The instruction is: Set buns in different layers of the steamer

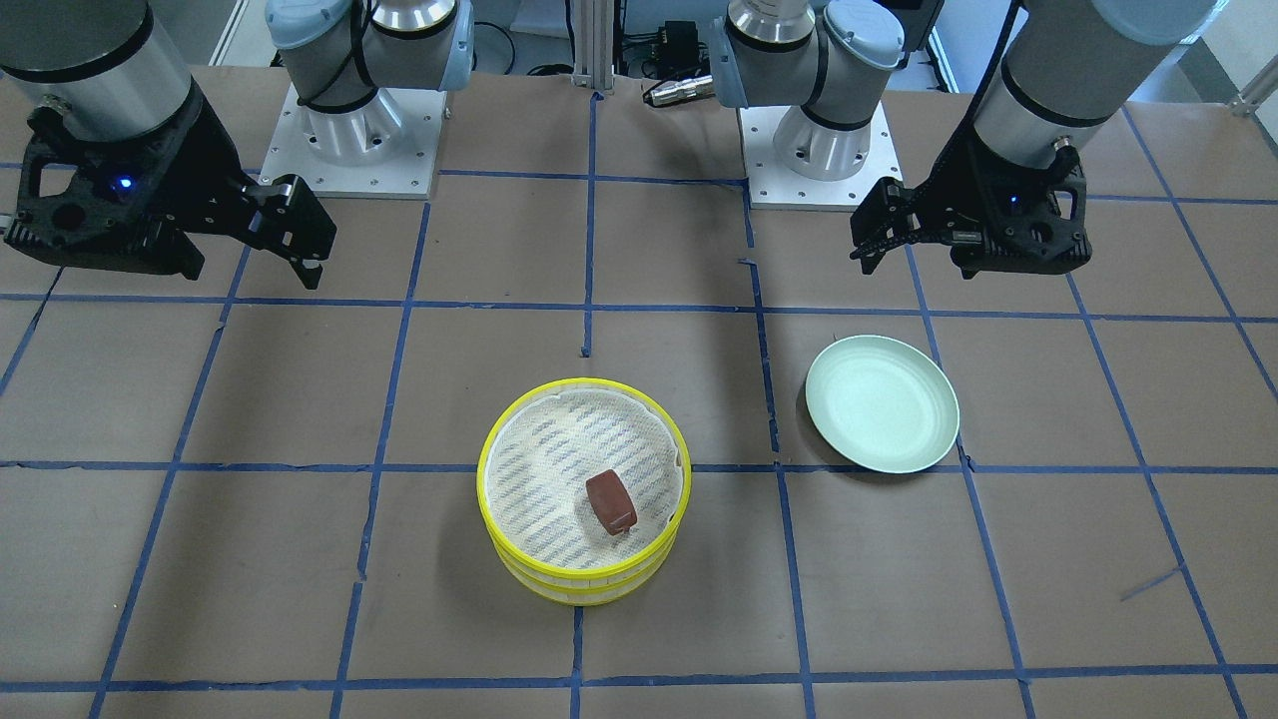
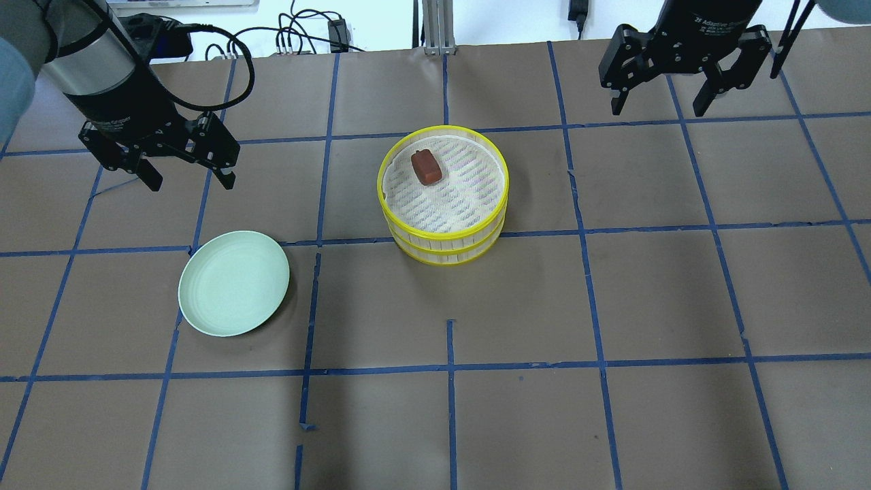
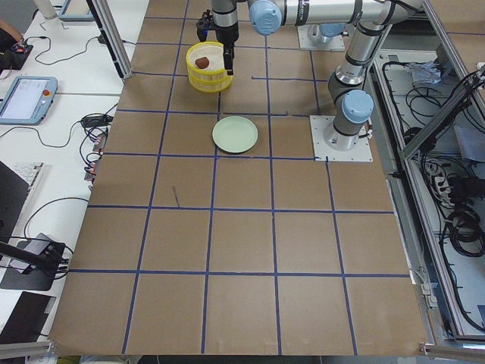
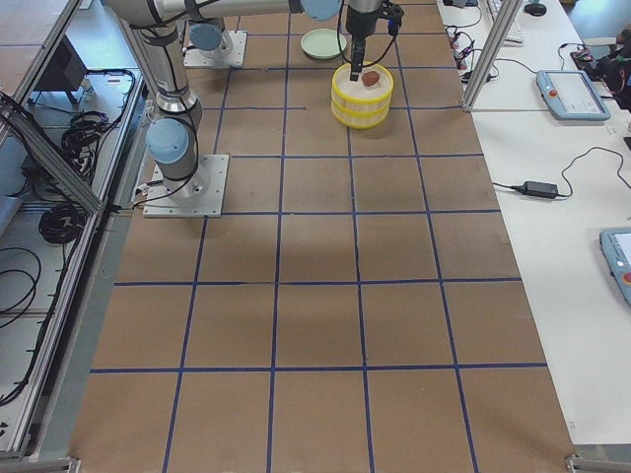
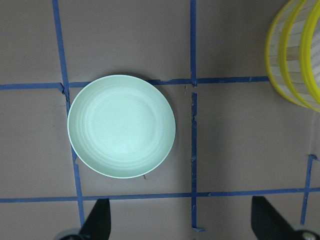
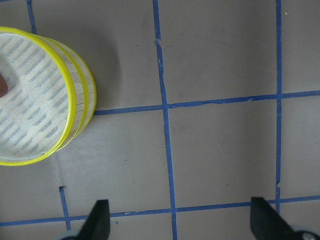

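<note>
The left tool (image 2: 192, 182) hangs above the surface (image 2: 517, 306) at the robot's left side. Its two fingers are spread wide and there is nothing between them. Its wrist camera looks straight down on a pale green plate (image 2: 233, 283), which lies flat on the brown surface just nearer the robot than the tool, with nothing on it.

Near the middle stands the steamer (image 2: 446, 248), its two yellow-rimmed trays stacked one on the other, well apart from the plate. The brown bun (image 2: 426, 167) lies on the striped white liner of the top tray, off-centre toward the rim farther from the robot and clear of it. The upper tray hides the inside of the lower one.

The right tool (image 2: 658, 109) hangs over the far right part of the surface, well apart from the steamer. Its fingers are likewise spread wide and hold nothing. Its wrist view shows only bare surface and blue tape lines (image 6: 167, 150) between the fingertips, with the steamer at the frame's left edge.
</note>
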You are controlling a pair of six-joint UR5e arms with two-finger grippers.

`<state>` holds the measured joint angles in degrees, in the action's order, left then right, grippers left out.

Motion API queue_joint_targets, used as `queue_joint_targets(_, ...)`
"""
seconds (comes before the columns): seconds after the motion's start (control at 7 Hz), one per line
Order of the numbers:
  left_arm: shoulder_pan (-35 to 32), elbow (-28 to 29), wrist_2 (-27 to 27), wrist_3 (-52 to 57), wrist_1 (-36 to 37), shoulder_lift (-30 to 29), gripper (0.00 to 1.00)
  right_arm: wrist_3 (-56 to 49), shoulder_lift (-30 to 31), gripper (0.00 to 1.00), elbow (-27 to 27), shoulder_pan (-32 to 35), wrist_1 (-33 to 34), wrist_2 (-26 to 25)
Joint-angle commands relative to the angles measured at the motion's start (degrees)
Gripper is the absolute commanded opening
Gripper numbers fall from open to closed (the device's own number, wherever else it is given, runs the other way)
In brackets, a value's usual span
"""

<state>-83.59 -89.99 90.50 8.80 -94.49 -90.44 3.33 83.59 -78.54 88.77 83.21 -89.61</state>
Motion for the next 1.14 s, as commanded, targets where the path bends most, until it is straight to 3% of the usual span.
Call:
queue_joint_targets(0.0, 0.3, 0.3, 0.2, 2.2, 0.1, 0.4, 1.00, 0.0, -0.1, 1.00, 0.0, 0.0, -0.1, 0.4)
queue_joint_targets(1.0, -0.5, -0.6, -1.1, 2.5, 1.7, 0.4, 1.00, 0.0, -0.1, 1.00, -0.2, 0.0, -0.1, 0.2)
